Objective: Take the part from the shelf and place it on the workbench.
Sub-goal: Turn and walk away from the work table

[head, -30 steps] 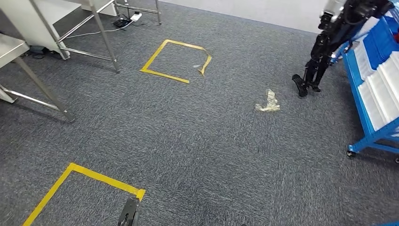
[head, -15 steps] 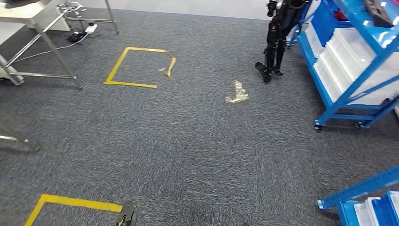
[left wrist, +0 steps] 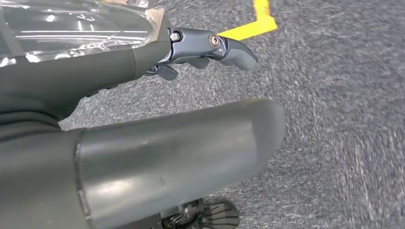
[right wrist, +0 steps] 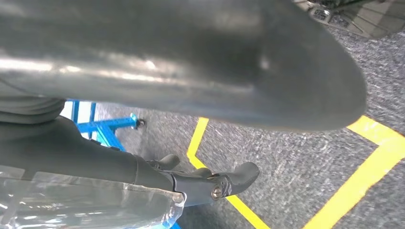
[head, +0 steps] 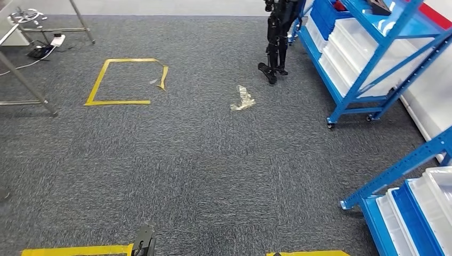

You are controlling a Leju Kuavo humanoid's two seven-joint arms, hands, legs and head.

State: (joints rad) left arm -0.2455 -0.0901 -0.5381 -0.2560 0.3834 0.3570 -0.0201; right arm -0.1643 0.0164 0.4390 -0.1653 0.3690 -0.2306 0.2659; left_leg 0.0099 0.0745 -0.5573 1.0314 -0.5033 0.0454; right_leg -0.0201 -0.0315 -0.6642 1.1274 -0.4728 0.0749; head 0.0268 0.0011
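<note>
Hanging low, the left hand and right hand grasp nothing, fingers loosely apart; the shelf stands upper right, nearer the right hand, its part probably the dark shape on top.

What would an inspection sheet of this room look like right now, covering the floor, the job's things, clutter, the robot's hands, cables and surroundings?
Surface: grey carpet with a yellow tape square and more yellow tape at the near edge.
Job's things: blue shelf on wheels at the right, holding white bins; a dark item lies on its top level, too small to identify. Metal table legs at the left.
Clutter: crumpled clear scrap on the carpet.
Hands: left hand and right hand hang over the floor, fingers apart, holding nothing.
Cables: power strip and cords under the far-left table.
Surroundings: another dark legged robot beside the shelf; second blue rack near right.
</note>
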